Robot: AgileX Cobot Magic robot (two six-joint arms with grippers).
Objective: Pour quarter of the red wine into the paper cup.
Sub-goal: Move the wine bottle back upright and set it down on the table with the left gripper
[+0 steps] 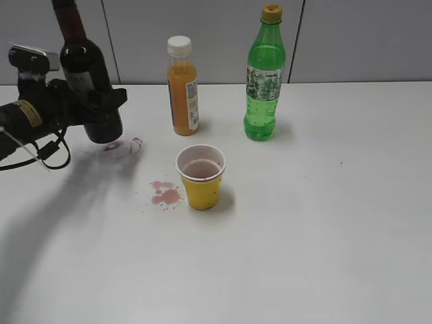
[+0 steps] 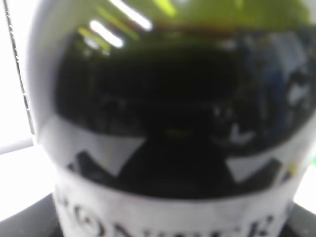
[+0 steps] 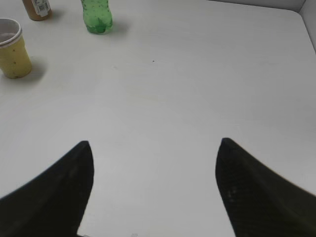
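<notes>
Left pincer (image 1: 101, 111) around one wine bottle (image 1: 84, 67)

Blurred capitals, roughly "ONNER" (cut off below), cross the wine bottle (image 2: 168, 123) label (image 2: 163, 217); other labels unreadable.

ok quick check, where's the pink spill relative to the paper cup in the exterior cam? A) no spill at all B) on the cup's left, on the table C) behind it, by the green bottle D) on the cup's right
B. The pink spill lies on the white table just left of the yellow paper cup, on the side toward the wine bottle held in the left gripper.
</notes>
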